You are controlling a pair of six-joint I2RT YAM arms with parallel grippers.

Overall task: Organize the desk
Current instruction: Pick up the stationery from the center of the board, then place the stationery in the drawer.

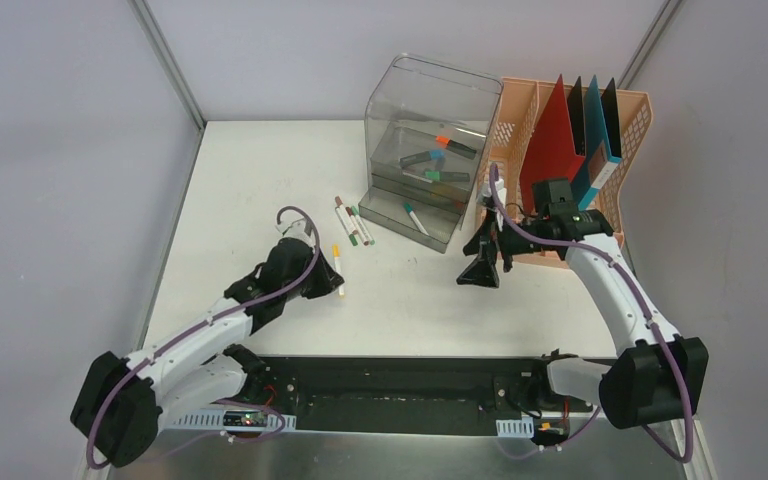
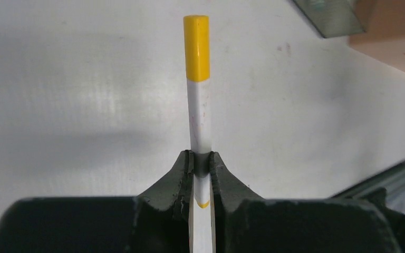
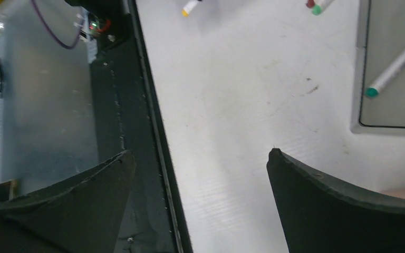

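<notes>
**Left claw** (image 2: 201, 161): clenched on a white marker (image 2: 199, 105), whose yellow cap projects ahead of the jaws.

**Right claw** (image 3: 200, 154): released, with the jaws spread wide and nothing held between them.

**Tabletop** (image 1: 260, 180): white and flat, found beneath both claws. A black rail (image 1: 400, 390) is fitted behind them, and grey walls (image 1: 60, 100) are set around.

**Loose markers** (image 1: 346, 222): laid just ahead of the left claw.

**Clear bin** (image 1: 430, 110): stocked with pens and placed just beyond the right claw.

**Peach file rack** (image 1: 520, 110): filled with folders and placed close beside the right claw.

The left gripper (image 2: 202, 171) pinches a white marker (image 2: 200, 113) (yellow-capped) above the desk (image 2: 74, 95).
</notes>
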